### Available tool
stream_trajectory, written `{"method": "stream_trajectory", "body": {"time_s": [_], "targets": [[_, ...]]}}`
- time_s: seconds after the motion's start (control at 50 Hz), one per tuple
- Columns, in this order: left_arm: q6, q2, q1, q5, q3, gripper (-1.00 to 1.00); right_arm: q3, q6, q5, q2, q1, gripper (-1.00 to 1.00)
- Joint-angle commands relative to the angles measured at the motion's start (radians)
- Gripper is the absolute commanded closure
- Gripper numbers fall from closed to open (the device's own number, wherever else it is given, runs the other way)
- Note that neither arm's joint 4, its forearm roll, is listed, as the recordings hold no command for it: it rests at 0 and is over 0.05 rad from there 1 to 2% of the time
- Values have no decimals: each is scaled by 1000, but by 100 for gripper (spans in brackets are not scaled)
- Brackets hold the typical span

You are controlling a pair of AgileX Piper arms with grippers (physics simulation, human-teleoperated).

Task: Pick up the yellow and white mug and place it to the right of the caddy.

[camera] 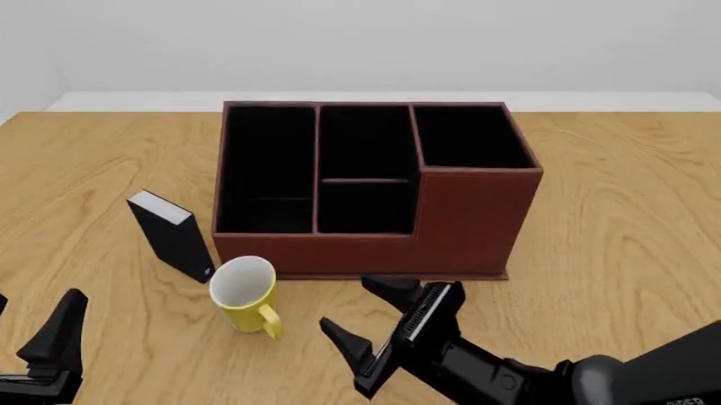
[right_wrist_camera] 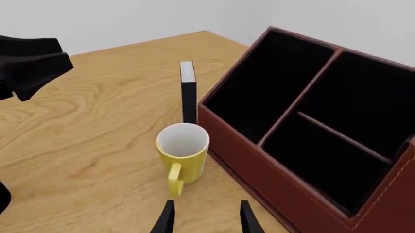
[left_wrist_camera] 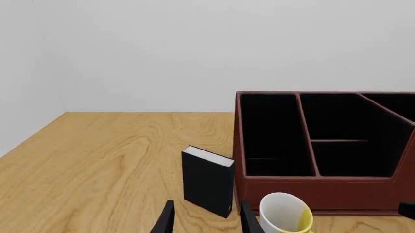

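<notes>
1. Right gripper [camera: 376, 332]: nearest item, low in the front view, reaching in from the right. Jaws spread apart, nothing between them. It sits right of the mug and a little nearer the arms' side, fingers aimed leftward and forward toward it.

2. Left gripper [camera: 59, 337]: at the near left edge of the front view, only partly in frame. Its wrist view shows two fingers parted, holding nothing.

3. Mug [camera: 245, 293]: upright on the table [camera: 631, 219], white mouth up, handle pointing toward the near side (roughly toward the right gripper's side, as the right wrist view shows it). It stands between the two grippers, just in front of the caddy's left front corner; whether it touches the wall cannot be told. By my reading the right gripper is the nearer one and already faces it, so the coming reach runs left and forward, with the mug's axis vertical.

4. Block [camera: 171, 235]: small black upright piece with a pale top, just left of the mug and beside the caddy's left wall.

5. Caddy [camera: 474, 219]: reddish-brown box beyond the mug, black compartments, taller section at its right. The goal spot lies right of it (across from the mug's present side).
</notes>
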State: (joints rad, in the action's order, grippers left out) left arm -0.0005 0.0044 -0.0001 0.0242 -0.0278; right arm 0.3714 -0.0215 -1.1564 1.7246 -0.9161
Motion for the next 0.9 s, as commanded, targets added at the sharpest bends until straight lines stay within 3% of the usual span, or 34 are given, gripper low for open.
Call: {"method": "stream_trajectory", "body": {"time_s": [0.02,0.9], "targets": [[0,0,0,0,0,-100,63,10,12,62,-30,-100],[0,0,0,0,0,-100,212,-4,67,204,-61,-100]]}}
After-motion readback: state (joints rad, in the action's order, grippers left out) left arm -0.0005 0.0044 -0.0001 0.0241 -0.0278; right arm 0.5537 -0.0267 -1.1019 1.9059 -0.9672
